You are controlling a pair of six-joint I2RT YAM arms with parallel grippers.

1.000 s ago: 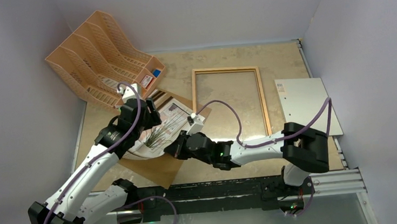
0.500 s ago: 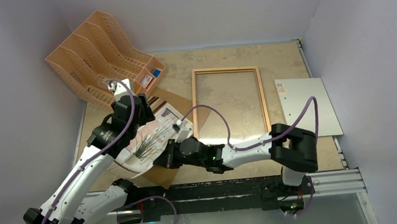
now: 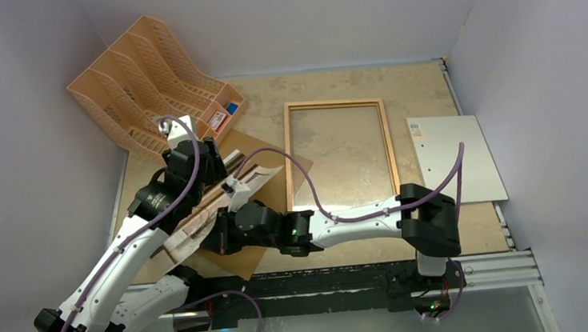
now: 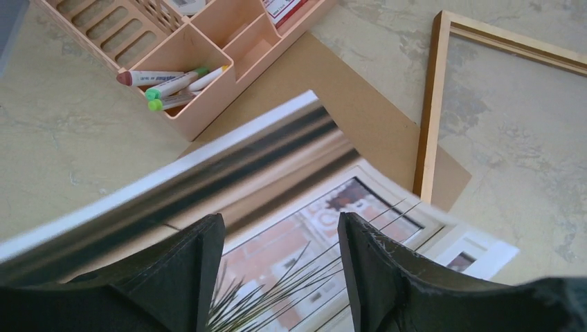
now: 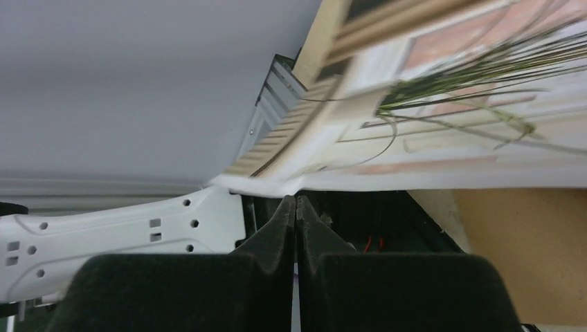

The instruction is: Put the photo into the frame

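My right claw (image 5: 295,200) pinches one edge of the photo (image 4: 304,228), raised and bowing just left of the frame (image 3: 390,149); my left claw (image 4: 277,232), open above it, should steady the sagging sheet.

The tan table (image 3: 421,91) bears the frame (image 3: 334,103), orange rack (image 3: 143,79), brown panel (image 3: 244,259) and pale sheet (image 3: 459,163).

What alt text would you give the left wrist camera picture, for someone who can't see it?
A curled photo of a grassy plant shows beneath the open left claw, its two dark fingers parted. Behind it are a brown board, a thin wooden frame at right and an orange rack holding markers at upper left.
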